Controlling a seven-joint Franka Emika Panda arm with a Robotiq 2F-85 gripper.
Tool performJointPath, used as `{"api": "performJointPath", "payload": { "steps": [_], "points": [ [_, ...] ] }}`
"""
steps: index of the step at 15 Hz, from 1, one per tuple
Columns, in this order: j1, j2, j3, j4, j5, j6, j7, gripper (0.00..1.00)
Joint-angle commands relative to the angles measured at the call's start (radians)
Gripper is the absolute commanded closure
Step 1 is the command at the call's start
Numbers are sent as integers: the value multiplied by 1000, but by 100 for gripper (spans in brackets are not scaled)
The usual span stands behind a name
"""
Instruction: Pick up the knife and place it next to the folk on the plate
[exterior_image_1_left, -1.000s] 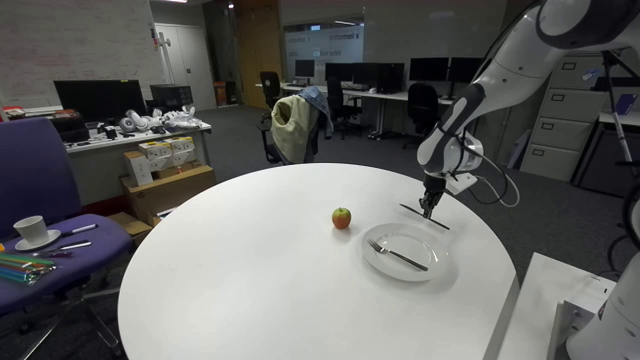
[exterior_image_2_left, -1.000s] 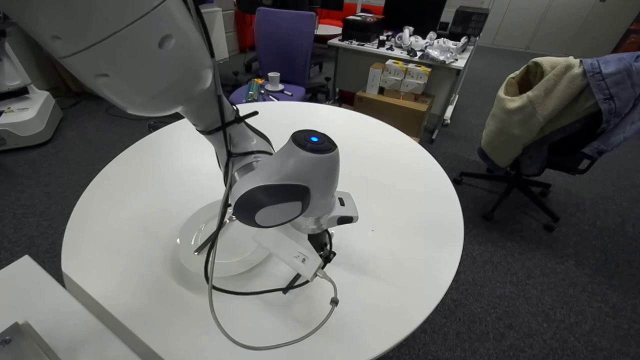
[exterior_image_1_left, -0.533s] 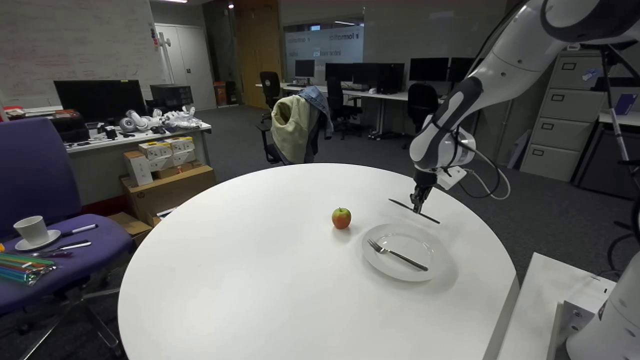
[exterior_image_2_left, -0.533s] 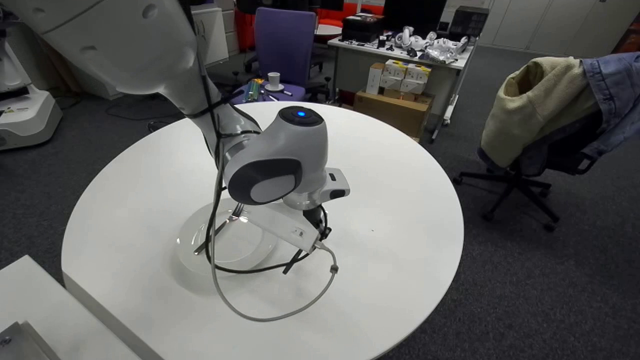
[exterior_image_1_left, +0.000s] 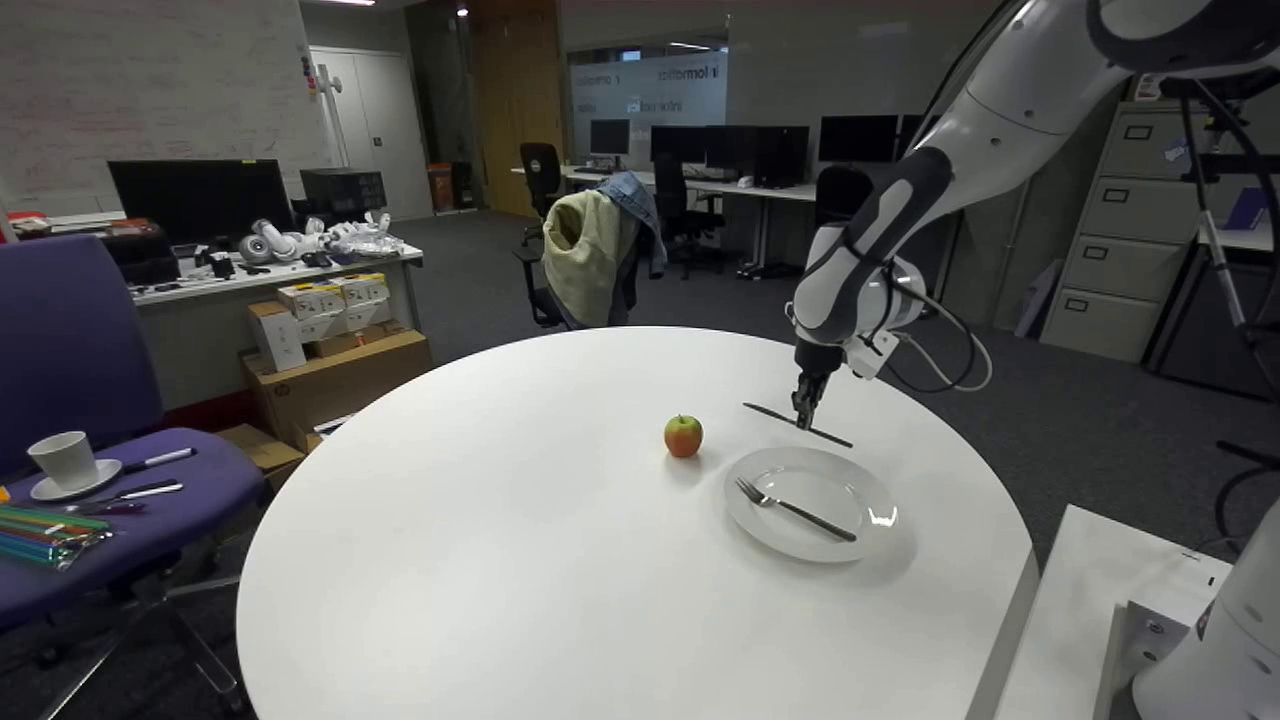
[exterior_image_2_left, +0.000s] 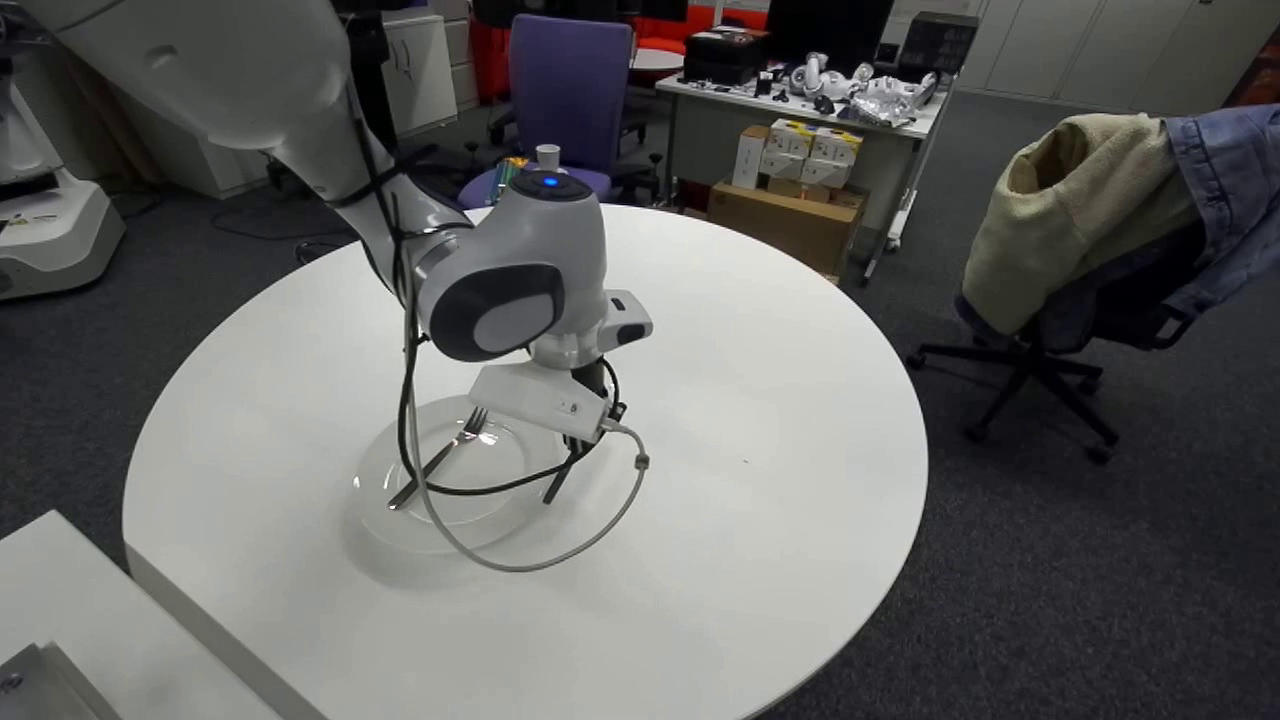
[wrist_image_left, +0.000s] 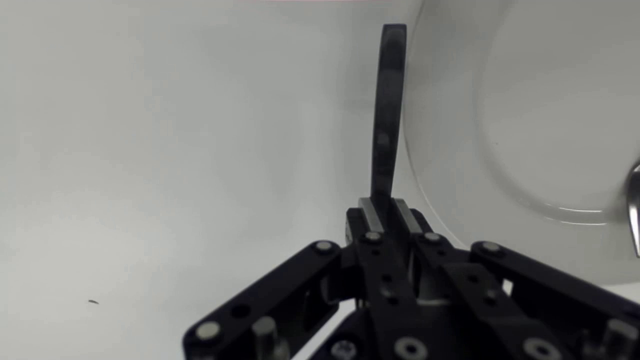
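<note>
On the far side of the plate (exterior_image_1_left: 772, 533), the claw (exterior_image_1_left: 803, 425) grips the knife (exterior_image_1_left: 772, 414). The fork (exterior_image_1_left: 803, 515) lies on the plate, and an apple (exterior_image_1_left: 683, 437) stands left of it.

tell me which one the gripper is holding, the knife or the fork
The dark, straight knife, clamped in the gripper; the silvery fork lies loose on the plate.

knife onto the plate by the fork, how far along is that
Partway: the gripper is shut on the knife, and the fork lies on the plate. In hand: the knife, held just outside the plate in the wrist view. Left: bring it over, lay it beside the fork, let go.
</note>
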Motion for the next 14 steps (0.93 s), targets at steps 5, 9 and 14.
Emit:
{"api": "performJointPath", "payload": {
  "steps": [5, 9, 14],
  "points": [
    [40, -116, 17, -85, 1, -133, 9, 98],
    [67, -174, 11, -151, -1, -145, 9, 98],
    [102, -237, 8, -244, 1, -131, 20, 98]
  ]
}}
